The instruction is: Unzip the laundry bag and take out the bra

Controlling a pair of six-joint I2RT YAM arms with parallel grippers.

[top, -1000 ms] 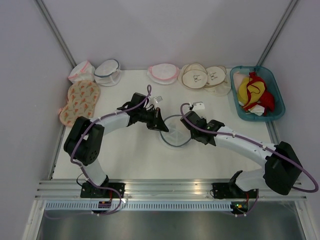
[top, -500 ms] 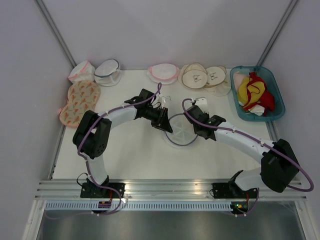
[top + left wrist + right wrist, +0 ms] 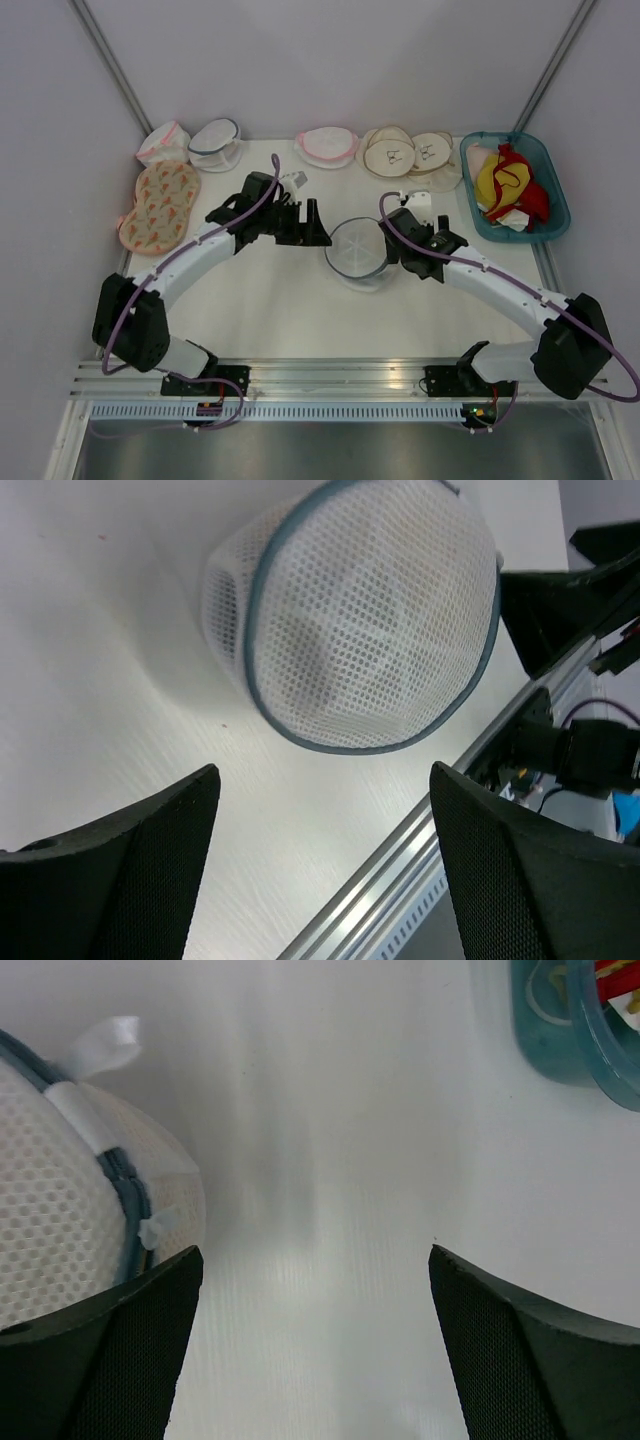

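Now the laundry bag [image 3: 357,250] lies loose, with the left gripper [image 3: 312,222] and right gripper [image 3: 393,246] flanking it, both wide open and empty. Unpinned, it may slide when its zipper [image 3: 122,1182] is tugged (I cannot make out the bra inside).

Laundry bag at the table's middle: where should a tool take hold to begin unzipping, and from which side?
Pinch the small white tab on the dark zipper trim, coming from the right side of the laundry bag with the right tool. The tab sticks out from the rounded mesh wall facing that open tool; it is probably the pull, though I cannot be sure.
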